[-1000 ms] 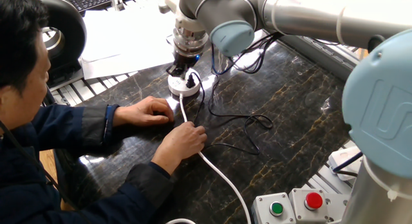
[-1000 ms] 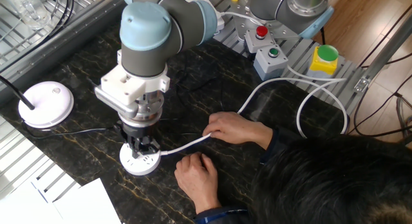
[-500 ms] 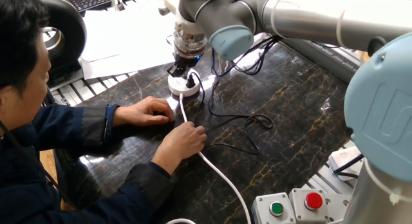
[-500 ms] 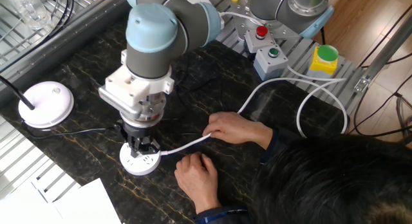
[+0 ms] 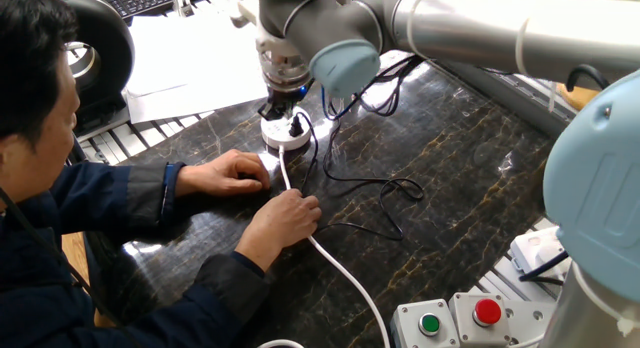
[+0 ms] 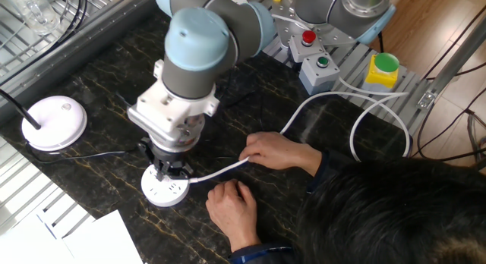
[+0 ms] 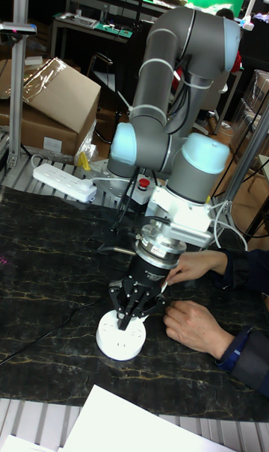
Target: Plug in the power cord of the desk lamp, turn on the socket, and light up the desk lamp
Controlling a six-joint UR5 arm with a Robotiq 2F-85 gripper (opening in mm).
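No writing legible on socket.

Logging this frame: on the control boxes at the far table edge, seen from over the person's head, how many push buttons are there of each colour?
Red: 1, the red button
Green: 2, the small green button on the grey box and the large green button on the yellow box
Total: 3
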